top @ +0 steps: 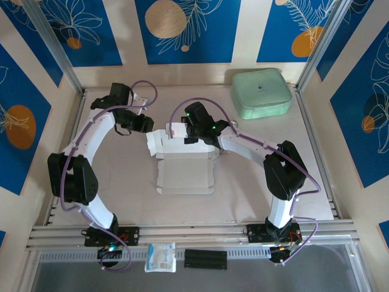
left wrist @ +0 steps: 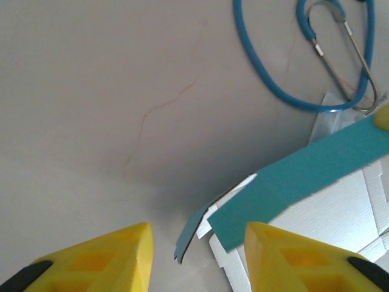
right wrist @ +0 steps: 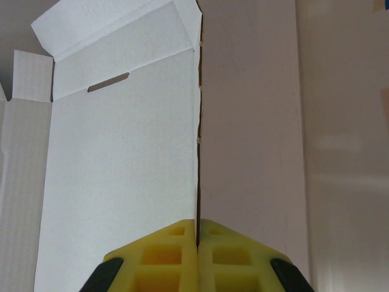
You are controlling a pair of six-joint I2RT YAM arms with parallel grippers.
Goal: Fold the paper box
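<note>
1. Grey-white card: the paper box [top: 185, 173] lies opened out near the middle of the table [top: 249, 194], between the two arms, pale side up.
2. Right fingers [right wrist: 170, 258] are pinched shut on a thin card edge of the box. From above, that hold is at the box's far edge, where a flap stands up.
3. Left fingers [left wrist: 103, 261] stand apart and grip nothing. A blue-faced flap and a small corner tab of the box lie just ahead of the gap, untouched as far as I can tell.
4. Progress, my read: early. The main panel is flat, the near side flaps lie unfolded, and the slot in the far panel has no tab in it. The far flap and the far-left corner look lifted.
5. Left to do, judging by that: raise the walls, tuck the tabs, close the lid. That is most of the job.
6. Hard to make out: from above, the right wrist covers the box's far edge, so which flap is held is unclear. The right wrist view cuts off the card's near end. I can't tell if the pale strip right of the held edge is card or table.
7. Mint-green case [top: 261, 92] sits far right, well apart from the box. A blue stethoscope [left wrist: 316, 108] with metal ear tubes lies beyond the box corner.
</note>
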